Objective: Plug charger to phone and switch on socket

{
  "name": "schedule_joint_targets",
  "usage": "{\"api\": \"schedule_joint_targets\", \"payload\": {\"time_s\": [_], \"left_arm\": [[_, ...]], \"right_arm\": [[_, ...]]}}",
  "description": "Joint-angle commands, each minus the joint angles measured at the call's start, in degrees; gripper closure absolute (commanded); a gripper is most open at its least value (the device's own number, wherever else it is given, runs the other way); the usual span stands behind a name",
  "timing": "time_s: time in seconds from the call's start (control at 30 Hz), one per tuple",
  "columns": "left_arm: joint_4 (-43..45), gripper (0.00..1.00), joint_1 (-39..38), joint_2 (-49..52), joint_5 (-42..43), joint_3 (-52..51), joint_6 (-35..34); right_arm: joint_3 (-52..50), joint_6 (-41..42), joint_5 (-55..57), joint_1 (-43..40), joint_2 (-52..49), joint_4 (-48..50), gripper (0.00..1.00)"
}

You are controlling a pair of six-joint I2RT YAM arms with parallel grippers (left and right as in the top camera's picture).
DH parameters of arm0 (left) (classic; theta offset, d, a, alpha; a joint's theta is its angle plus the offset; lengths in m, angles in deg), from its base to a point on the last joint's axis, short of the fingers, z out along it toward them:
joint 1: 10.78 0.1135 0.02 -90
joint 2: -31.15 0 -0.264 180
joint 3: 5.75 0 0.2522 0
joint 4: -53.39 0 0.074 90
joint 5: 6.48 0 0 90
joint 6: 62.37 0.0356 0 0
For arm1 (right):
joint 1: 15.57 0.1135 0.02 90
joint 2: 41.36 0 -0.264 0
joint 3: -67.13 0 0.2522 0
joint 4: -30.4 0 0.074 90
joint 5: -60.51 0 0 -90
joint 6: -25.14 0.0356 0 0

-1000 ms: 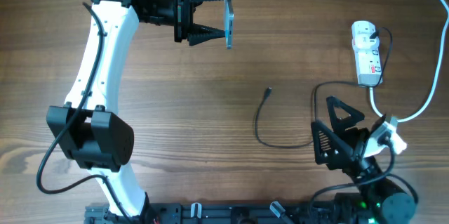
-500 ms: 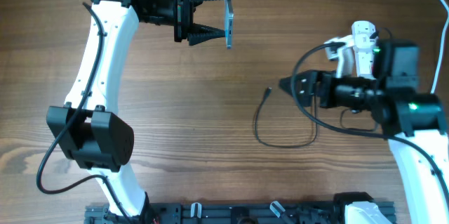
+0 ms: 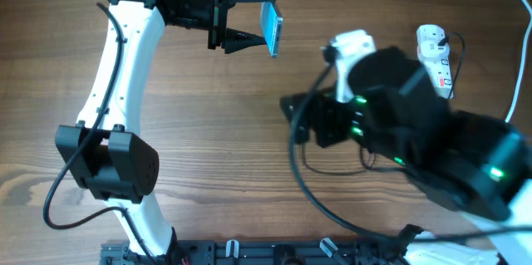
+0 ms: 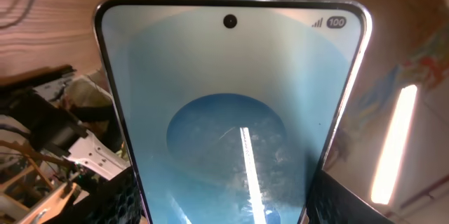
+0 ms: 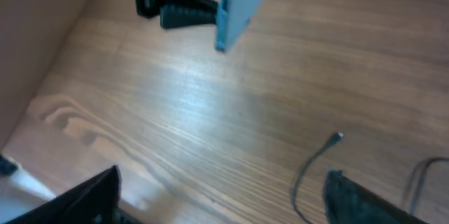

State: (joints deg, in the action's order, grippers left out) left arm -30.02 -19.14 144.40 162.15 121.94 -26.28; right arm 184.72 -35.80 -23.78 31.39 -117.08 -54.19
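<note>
1. The right gripper (image 5: 221, 175), spread empty, is swinging in from the near edge over the loose mid-surface charger (image 5: 338, 137), seemingly reaching for the phone.
2. The left gripper (image 3: 259, 26) is clenching the phone (image 3: 273, 26) near the far edge.
3. The socket (image 3: 432, 41) is sitting untouched by the far-right corner.

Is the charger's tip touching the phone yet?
Apart. Right wrist view shows the charger tip lying on the table, well clear of the phone held aloft.

The right arm (image 3: 416, 149) is blurred in the overhead view, covering part of the power strip (image 3: 432, 45) and the black cable (image 5: 309, 162) tip. The left wrist picture's bottom edge cuts off the phone (image 4: 231, 112); the right fingers (image 5: 88, 196) are cropped too
</note>
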Motion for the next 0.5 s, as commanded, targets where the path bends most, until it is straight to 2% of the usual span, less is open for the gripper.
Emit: {"api": "schedule_joint_targets", "payload": {"time_s": [0.0,0.1,0.2,0.33,0.47], "left_arm": [[0.2,0.36,-1.2,-1.5,-3.6,1.2,-1.0],[0.2,0.36,-2.2,-1.5,-4.3,1.2,-1.0],[0.2,0.37,-4.0,-1.5,-5.2,1.2,-1.7],[0.2,0.36,-5.2,-1.5,-5.0,1.2,-3.4],[0.2,0.36,-5.4,-1.5,-2.2,1.2,-3.3]], "right_arm": [[0.3,4.1,3.9,0.8,-5.2,3.9,0.15],[0.3,4.2,7.6,0.8,-8.0,7.0,0.17],[0.3,7.6,12.7,0.8,-9.9,9.8,0.26],[0.3,9.0,20.4,0.7,-11.8,10.2,0.25],[0.3,8.9,20.3,0.7,-13.5,10.3,0.26]]}}
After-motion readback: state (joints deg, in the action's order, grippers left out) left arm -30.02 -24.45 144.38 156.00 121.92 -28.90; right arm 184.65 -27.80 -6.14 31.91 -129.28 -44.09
